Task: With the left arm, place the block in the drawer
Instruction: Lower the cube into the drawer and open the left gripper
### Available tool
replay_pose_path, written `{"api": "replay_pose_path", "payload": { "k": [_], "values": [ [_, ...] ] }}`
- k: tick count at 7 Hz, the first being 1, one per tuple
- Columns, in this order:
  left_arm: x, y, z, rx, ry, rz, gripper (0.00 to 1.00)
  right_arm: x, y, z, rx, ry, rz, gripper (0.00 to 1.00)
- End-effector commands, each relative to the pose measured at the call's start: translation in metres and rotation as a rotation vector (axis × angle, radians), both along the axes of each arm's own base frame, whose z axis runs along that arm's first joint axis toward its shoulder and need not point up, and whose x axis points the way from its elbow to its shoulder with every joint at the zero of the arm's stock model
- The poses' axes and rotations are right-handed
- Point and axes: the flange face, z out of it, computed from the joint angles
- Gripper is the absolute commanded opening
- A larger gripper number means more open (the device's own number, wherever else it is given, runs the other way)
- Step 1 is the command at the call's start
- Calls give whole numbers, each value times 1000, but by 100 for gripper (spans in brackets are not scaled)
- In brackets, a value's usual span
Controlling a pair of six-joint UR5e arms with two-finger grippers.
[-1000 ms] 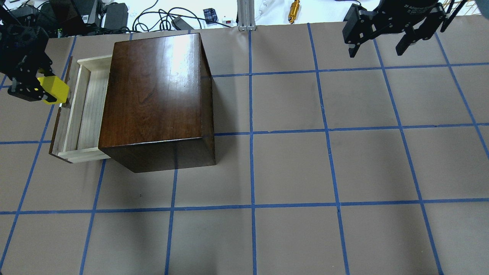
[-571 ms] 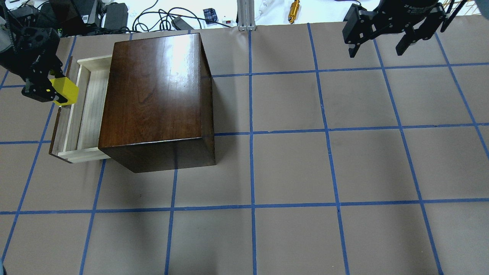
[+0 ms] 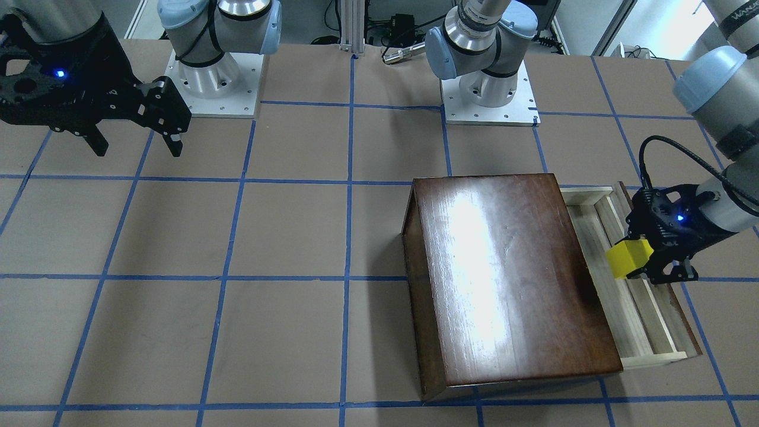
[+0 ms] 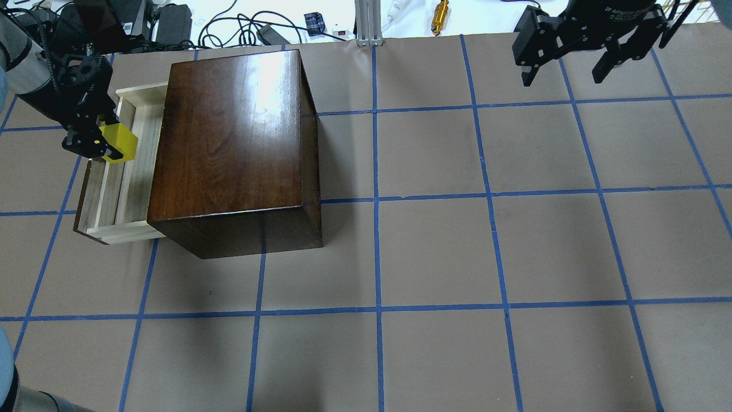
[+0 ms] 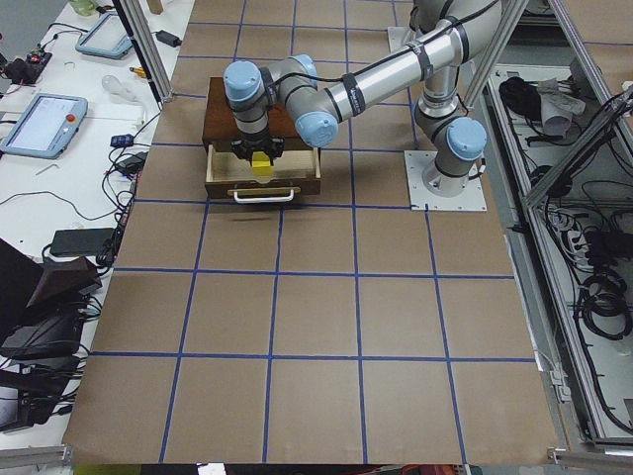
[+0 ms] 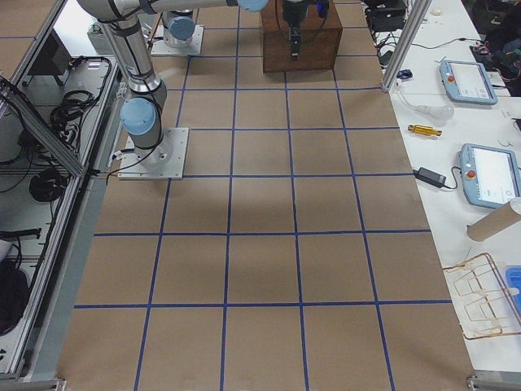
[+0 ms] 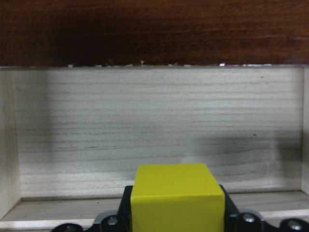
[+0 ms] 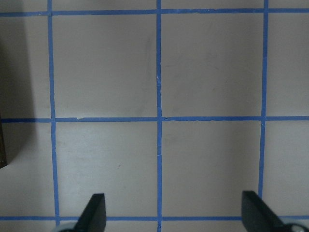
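The yellow block [image 4: 121, 143] is hanging over the open drawer [image 4: 136, 231], roughly halfway along its length and just beside the dark wooden box [image 4: 234, 137]. The left gripper [image 3: 643, 258] is clamping it between its two fingers, one on each side. From the wrist camera the block [image 7: 177, 198] is showing above the pale wood floor of the drawer [image 7: 154, 125], and its shadow is falling on the boards beyond it. It seems to be clear of the floor rather than resting on it. A blue light is glowing on the gripper's black body, and a black cable is looping up from it to the grey left arm [image 3: 726, 204].

The drawer is sticking out of the left side of the box. Its dark front panel is facing left, with a pale handle [image 5: 264, 195] on it. The box is standing on the far left part of the table [image 4: 434, 252], whose brown surface is carrying a grid of blue tape lines.

Well apart from all this, the right gripper [image 4: 562, 79] is hovering over the open middle of the table. Its jaws are spread wide with nothing between them, and its fingers [image 8: 94, 213] are showing only taped table beneath.
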Motion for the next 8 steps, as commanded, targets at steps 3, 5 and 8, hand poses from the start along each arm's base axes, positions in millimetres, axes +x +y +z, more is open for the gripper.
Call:
{"api": "replay_pose_path", "payload": {
  "k": [3, 5, 8],
  "values": [
    [-5, 5, -27, 6, 9, 1, 0, 0, 0, 0, -1, 0, 0, 100],
    [-8, 7, -32, 7, 30, 7, 30, 0, 0, -1, 1, 1, 0, 100],
    [-12, 7, -36, -13, 70, 17, 100, -1, -1, -1, 1, 1, -1, 100]
  ]
}}
